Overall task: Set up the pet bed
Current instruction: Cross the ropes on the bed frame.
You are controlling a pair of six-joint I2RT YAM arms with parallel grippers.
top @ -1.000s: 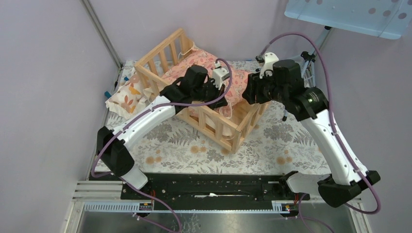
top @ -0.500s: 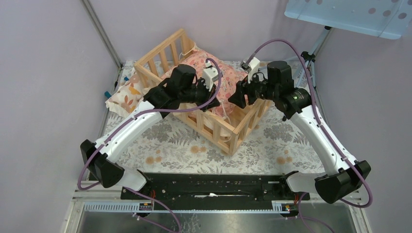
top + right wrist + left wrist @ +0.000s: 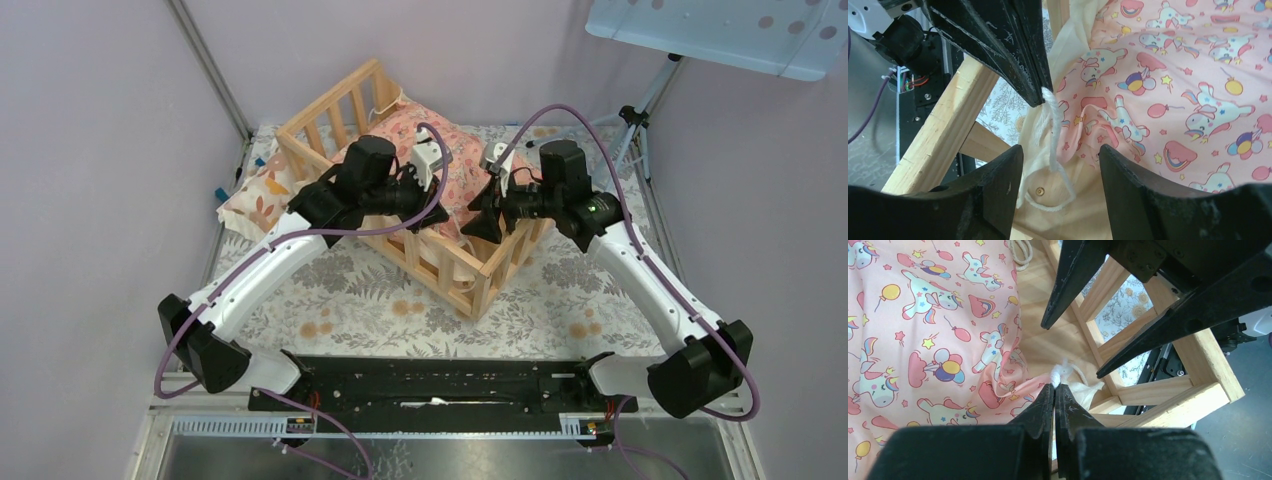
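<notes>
Now the left gripper (image 3: 1054,390) pinches a white cord (image 3: 1052,130) at a corner of the pink cushion (image 3: 923,330), jaws tight; the right gripper (image 3: 1060,152) hangs spread either side of that cord. Both reach inside the pet bed (image 3: 325,125), standing far-centre on the flowered cloth (image 3: 560,300).

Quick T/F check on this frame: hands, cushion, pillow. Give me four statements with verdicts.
1. The left hand is shut on the white cord of the cushion. True.
2. The right hand is clamped on a rail of the pet bed. False: it is open and holds nothing, with the cord hanging between its fingers.
3. The pink cushion lies inside the pet bed. True.
4. The leaf-print pillow is inside the frame too. False: it lies on the table outside the frame, to the frame's left in the top view.
</notes>
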